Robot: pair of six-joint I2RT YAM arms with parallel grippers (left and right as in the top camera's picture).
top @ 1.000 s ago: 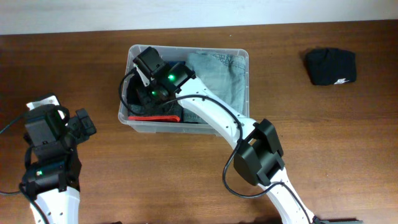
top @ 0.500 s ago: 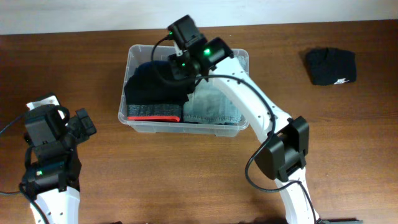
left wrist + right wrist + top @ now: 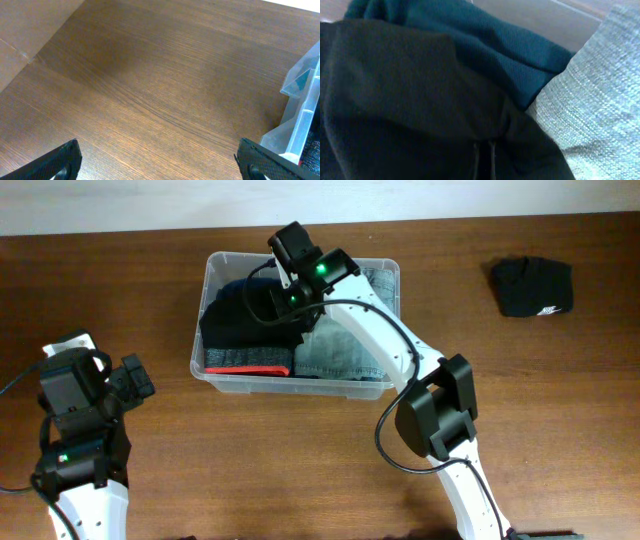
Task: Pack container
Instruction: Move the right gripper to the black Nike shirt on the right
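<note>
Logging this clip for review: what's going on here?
The right arm reaches into the container. The right gripper is shut and sits low against a black garment, which is packed beside folded denim and a red-edged piece. The left gripper hangs open over the table, left of the container, holding nothing. Another folded black item lies outside the container, not yet packed.

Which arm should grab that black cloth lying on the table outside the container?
Right. The black cloth lies right of the container, and the right gripper is over the container, nearer it. The left gripper sits far left, with the container between.
</note>
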